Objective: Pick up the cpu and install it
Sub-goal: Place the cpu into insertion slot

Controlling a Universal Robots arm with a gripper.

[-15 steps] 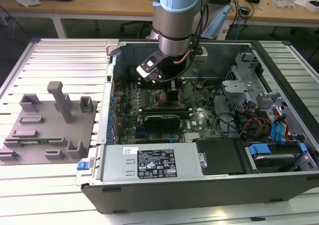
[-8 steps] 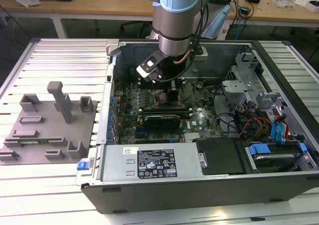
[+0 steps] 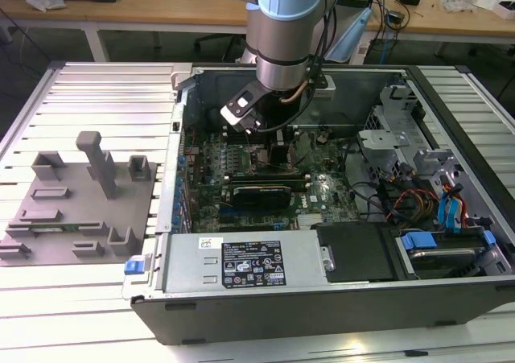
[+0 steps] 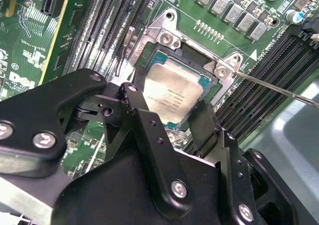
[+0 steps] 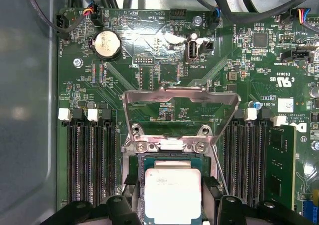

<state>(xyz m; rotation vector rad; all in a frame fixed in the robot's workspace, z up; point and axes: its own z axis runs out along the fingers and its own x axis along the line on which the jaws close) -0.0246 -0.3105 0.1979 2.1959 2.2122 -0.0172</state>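
Observation:
The cpu (image 4: 172, 93) (image 5: 173, 195), a small square chip with a pale silvery top, sits level between my gripper's black fingers, right over the open socket on the green motherboard. My gripper (image 4: 167, 103) (image 5: 172, 192) is part open around the cpu, one finger beside each of two opposite edges. The socket's metal load plate (image 5: 179, 103) stands flipped open beyond the chip, and its thin lever (image 4: 279, 88) is swung aside. In the exterior view the arm's wrist (image 3: 278, 65) reaches down into the open computer case over the board's middle.
Black memory slots (image 5: 89, 160) flank the socket on both sides. A grey moulded tray (image 3: 80, 202) lies on the slatted table at the exterior view's left. A long silver box (image 3: 241, 262) lines the case's front, with drive bays and cables (image 3: 418, 194) at the exterior view's right.

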